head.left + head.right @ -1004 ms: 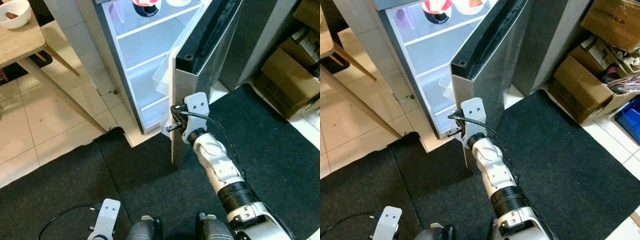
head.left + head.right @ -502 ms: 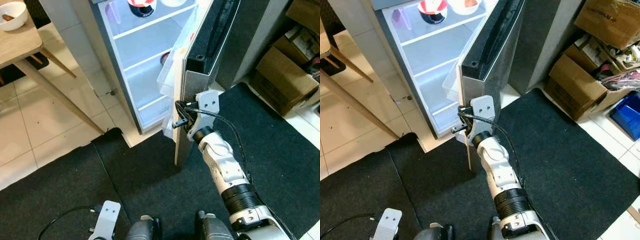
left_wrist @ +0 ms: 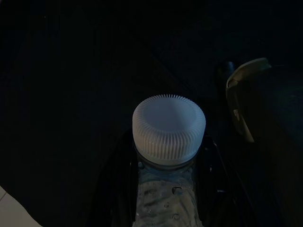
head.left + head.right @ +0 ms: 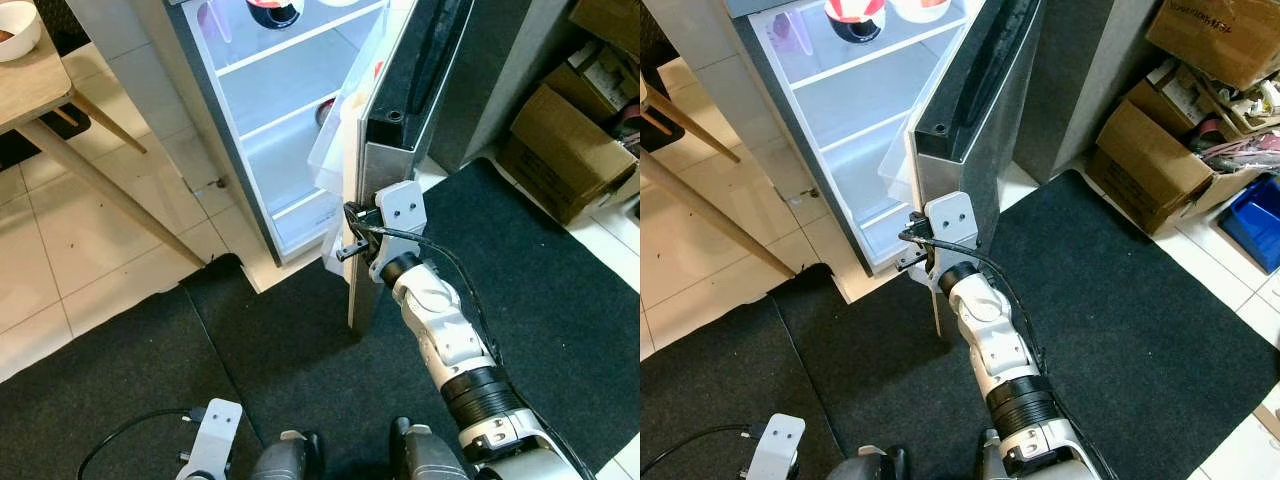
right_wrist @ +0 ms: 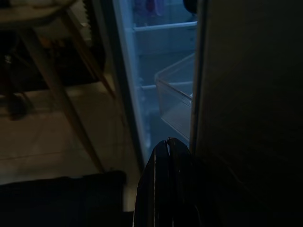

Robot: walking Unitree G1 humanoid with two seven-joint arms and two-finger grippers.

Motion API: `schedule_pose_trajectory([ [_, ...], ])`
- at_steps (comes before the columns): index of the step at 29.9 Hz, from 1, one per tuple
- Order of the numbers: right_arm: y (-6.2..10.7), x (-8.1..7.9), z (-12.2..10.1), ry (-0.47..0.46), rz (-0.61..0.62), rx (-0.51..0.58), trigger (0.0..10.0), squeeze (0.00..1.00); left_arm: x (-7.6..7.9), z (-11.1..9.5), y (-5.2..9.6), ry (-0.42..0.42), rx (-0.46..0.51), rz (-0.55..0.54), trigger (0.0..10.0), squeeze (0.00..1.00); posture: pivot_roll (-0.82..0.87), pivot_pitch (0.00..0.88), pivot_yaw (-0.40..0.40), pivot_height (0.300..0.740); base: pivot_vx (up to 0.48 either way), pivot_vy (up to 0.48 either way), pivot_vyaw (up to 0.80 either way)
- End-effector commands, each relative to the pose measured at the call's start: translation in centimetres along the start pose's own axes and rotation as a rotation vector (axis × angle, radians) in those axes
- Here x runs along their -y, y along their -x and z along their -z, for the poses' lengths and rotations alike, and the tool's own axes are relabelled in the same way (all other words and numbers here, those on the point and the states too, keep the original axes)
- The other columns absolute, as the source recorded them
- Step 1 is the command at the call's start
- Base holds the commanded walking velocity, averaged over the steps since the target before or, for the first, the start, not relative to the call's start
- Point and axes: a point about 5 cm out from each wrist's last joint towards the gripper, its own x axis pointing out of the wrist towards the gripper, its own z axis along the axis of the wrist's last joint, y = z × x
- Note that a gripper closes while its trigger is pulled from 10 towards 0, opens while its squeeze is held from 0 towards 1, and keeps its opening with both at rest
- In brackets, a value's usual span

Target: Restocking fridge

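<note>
The fridge (image 4: 265,120) stands open, its white shelves lit. Its dark door (image 4: 390,160) is swung out toward me, with a clear door bin (image 4: 335,140) on the inner side. My right gripper (image 4: 348,235) is at the door's free edge, low down, its black fingers (image 5: 163,156) pressed together beside that edge. My left arm (image 4: 210,435) hangs low at my left side. Its gripper (image 3: 165,163) is shut on a clear water bottle (image 3: 168,130) with a white ribbed cap.
A red-and-white bowl (image 4: 855,15) sits on the top fridge shelf. A wooden table (image 4: 40,90) with a white bowl (image 4: 15,25) stands to the left. Cardboard boxes (image 4: 560,150) and a blue bin (image 4: 1255,220) are on the right. I stand on a black mat (image 4: 150,370).
The camera has shifted a little. The door has swung slightly wider, showing more of the shelves and door bin. My right gripper stays at the door's edge.
</note>
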Motion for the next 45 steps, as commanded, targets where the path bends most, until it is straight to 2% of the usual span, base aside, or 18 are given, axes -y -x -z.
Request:
schedule_pose_trajectory([
  [1, 0.5, 2.4, 0.3, 0.011, 0.134, -0.012, 10.0, 0.00, 0.5, 1.9, 0.6, -0.008, -0.065, 0.011, 10.0, 0.00, -0.11, 0.320, 0.057, 0.740, 0.000, 0.000, 0.00],
  [14, 2.0, 7.6, 0.2, 0.169, 0.503, -0.054, 10.0, 0.00, 0.5, 1.9, 0.6, -0.010, -0.066, 0.014, 10.0, 0.00, -0.11, 0.324, 0.063, 0.740, 0.000, 0.000, 0.00],
  [19, 2.5, 8.7, 0.0, 0.213, 0.583, -0.064, 10.0, 0.00, 0.5, 1.9, 0.6, -0.010, -0.067, 0.014, 10.0, 0.00, -0.11, 0.327, 0.063, 0.740, 0.000, 0.000, 0.00],
  [23, 2.5, 8.7, -0.1, 0.218, 0.590, -0.059, 10.0, 0.00, 0.6, 1.9, 0.6, -0.009, -0.067, 0.015, 10.0, 0.00, -0.11, 0.327, 0.063, 0.740, 0.000, 0.000, 0.00],
  [28, 1.7, 7.5, -0.6, 0.169, 0.527, -0.008, 10.0, 0.00, 0.7, 1.9, 0.6, -0.008, -0.067, 0.020, 10.0, 0.00, -0.11, 0.327, 0.063, 0.740, 0.000, 0.000, 0.00],
  [30, 1.2, 6.2, -1.3, 0.117, 0.445, 0.052, 10.0, 0.00, 0.8, 1.9, 0.6, -0.007, -0.066, 0.021, 10.0, 0.00, -0.11, 0.325, 0.063, 0.740, 0.000, 0.000, 0.00],
  [32, 1.0, 5.8, -1.6, 0.100, 0.422, 0.074, 10.0, 0.00, 0.8, 1.8, 0.6, -0.007, -0.065, 0.022, 10.0, 0.00, -0.11, 0.325, 0.063, 0.740, 0.000, 0.000, 0.00],
  [36, 0.2, 2.4, -2.8, -0.043, 0.198, 0.168, 10.0, 0.00, 0.9, 1.8, 0.5, -0.006, -0.066, 0.024, 10.0, 0.00, -0.11, 0.322, 0.061, 0.740, 0.000, 0.000, 0.00],
  [40, 0.1, 0.7, -2.6, -0.113, 0.072, 0.167, 10.0, 0.00, 0.9, 1.8, 0.5, -0.003, -0.066, 0.025, 10.0, 0.00, -0.11, 0.319, 0.059, 0.740, 0.000, 0.000, 0.00],
  [41, 0.1, 0.7, -2.6, -0.113, 0.072, 0.167, 10.0, 0.00, 0.9, 1.8, 0.5, -0.003, -0.066, 0.025, 10.0, 0.00, -0.11, 0.319, 0.059, 0.740, 0.000, 0.000, 0.00],
  [43, 0.3, -0.8, -1.4, -0.132, -0.051, 0.106, 10.0, 0.00, 1.0, 1.7, 0.5, 0.000, -0.067, 0.027, 10.0, 0.00, -0.11, 0.316, 0.056, 0.740, 0.000, 0.000, 0.00],
  [44, 0.3, -0.8, -1.4, -0.132, -0.051, 0.106, 10.0, 0.00, 1.0, 1.7, 0.5, 0.000, -0.067, 0.027, 10.0, 0.00, -0.11, 0.316, 0.056, 0.740, 0.000, 0.000, 0.00],
  [45, 0.8, -2.1, 0.1, -0.122, -0.153, 0.045, 10.0, 0.00, 1.1, 1.7, 0.5, 0.004, -0.069, 0.032, 10.0, 0.00, -0.11, 0.312, 0.054, 0.740, 0.000, 0.000, 0.00],
])
